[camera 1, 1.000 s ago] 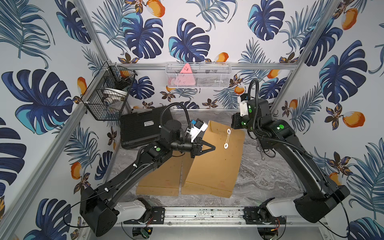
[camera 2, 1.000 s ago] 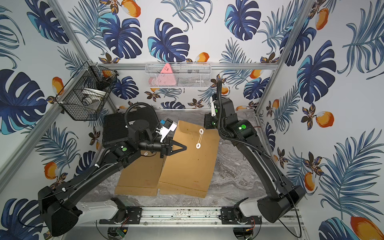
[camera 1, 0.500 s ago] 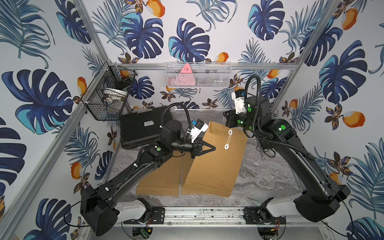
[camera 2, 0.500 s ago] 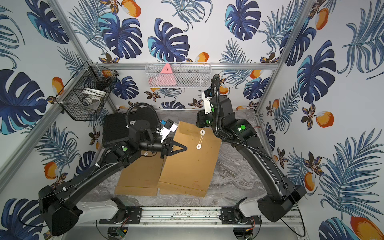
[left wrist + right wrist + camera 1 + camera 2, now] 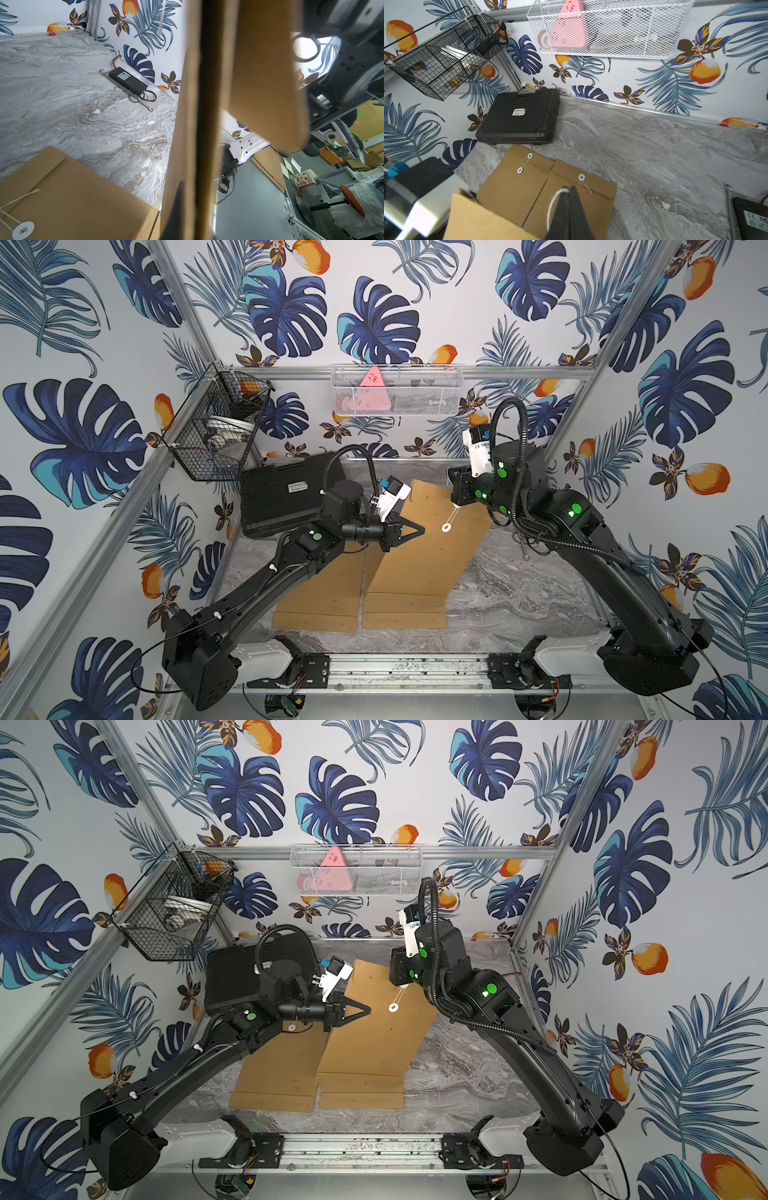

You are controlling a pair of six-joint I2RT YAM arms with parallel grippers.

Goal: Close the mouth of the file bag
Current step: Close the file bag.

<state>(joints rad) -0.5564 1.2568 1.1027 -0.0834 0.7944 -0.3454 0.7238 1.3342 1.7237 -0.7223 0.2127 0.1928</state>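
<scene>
Marble table [image 5: 519,597] under leaf-print walls [image 5: 124,344], with two flat bags [image 5: 512,187] lying on it side by side. Above them the bag [image 5: 415,568] is held up at a tilt, top end toward the back wall. The left gripper [image 5: 417,528] is clamped shut on the bag's edge on its own side. The right gripper [image 5: 570,188] has its jaws pressed together on the string [image 5: 549,209], which runs down to the washer [image 5: 446,526] on the bag's face. That reads as the tying step, with the string to be wound on the washer so the flap stays down. Whether the mouth is shut yet, I cannot tell.

What could go wrong, as I judge it:

The string is thin and pinched only at the jaw tips, so a hard pull may slide it out and lose the wind. The same pull could twist the bag, gripped along one edge only, or slip it from the left gripper onto the flat bags. With too little tension, the loop rides over the washer instead of catching under it. The two wrists are near each other — the right gripper circling the washer could knock the left wrist camera [image 5: 392,493] or the left gripper itself
</scene>
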